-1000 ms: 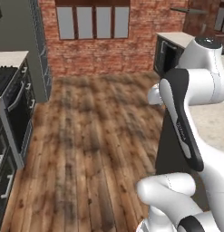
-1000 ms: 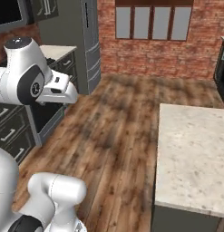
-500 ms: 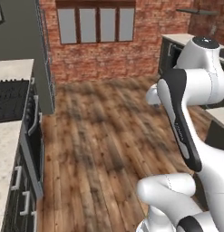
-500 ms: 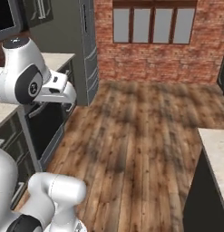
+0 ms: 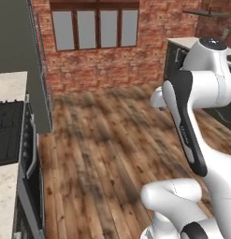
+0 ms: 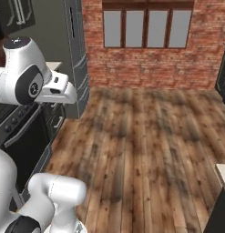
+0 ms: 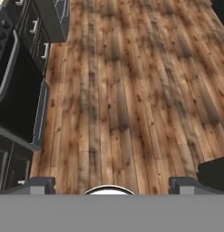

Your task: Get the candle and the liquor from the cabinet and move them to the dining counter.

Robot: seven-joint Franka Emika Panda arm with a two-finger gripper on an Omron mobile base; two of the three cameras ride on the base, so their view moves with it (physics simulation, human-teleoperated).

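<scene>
My gripper [image 7: 111,185] hangs open over bare wooden floor, its two dark fingertips [image 7: 41,183] wide apart with nothing between them. In the right base view the white hand [image 6: 59,91] juts out from the arm at the left. The cabinet [image 5: 208,13], a dark shelf board on the brick wall, is far off at the top right of the left base view. A beige corner of the dining counter [image 6: 223,172] pokes in at the right edge of the right base view. The candle and the liquor are out of view.
A black stove [image 5: 7,135] and its oven front [image 7: 16,99] line the left side, with a tall dark fridge [image 6: 76,54] beyond. A brick wall with windows [image 6: 145,27] closes the far end. A dark counter [image 5: 175,58] runs on the right. Wooden floor [image 6: 141,145] lies open between.
The whole picture has shifted, so the base has moved: the stove looks nearer at the left and the dining counter has slid off to the right. The arm's pose and open gripper are unchanged.
</scene>
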